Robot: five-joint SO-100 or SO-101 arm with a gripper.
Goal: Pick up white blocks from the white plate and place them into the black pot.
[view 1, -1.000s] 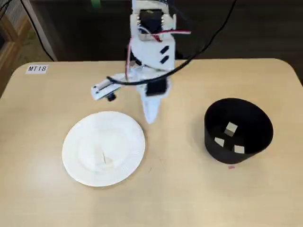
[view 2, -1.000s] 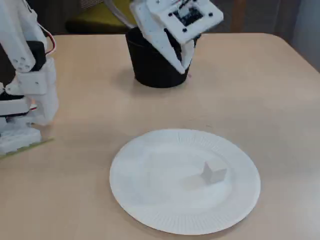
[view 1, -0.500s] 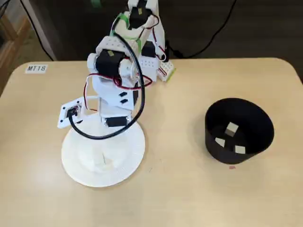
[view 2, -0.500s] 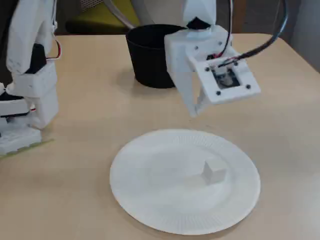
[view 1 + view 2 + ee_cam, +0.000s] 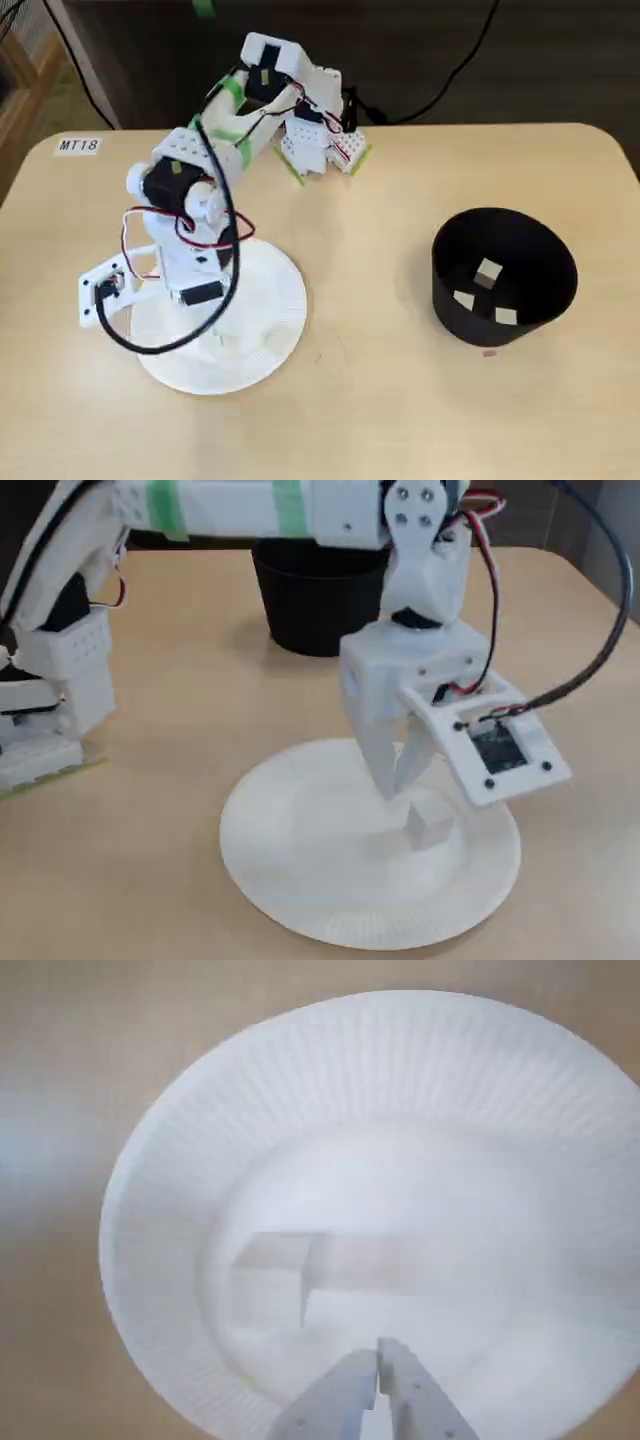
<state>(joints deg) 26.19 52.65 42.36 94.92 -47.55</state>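
One white block [image 5: 432, 820] lies on the white plate [image 5: 300, 900], right of centre in a fixed view. My gripper [image 5: 394, 790] hangs just above the plate, fingers pressed together and empty, its tip a little left of the block. The wrist view shows the same block [image 5: 270, 1280] up and left of the shut gripper [image 5: 378, 1362], inside the plate [image 5: 400, 1040]. Seen from above in a fixed view, the arm covers the left half of the plate [image 5: 275, 300]. The black pot [image 5: 450, 310] stands at the right with three white blocks [image 5: 489, 271] inside.
The arm's base [image 5: 320, 140] sits at the table's far edge and shows at the left in a fixed view as well [image 5: 50, 680]. A label "MT18" [image 5: 78, 145] is at the far left corner. A small pink mark [image 5: 489, 352] lies in front of the pot.
The arm swung from near the middle of the table over to the plate and came down. The shut gripper now hangs low beside the block; the block has not moved.
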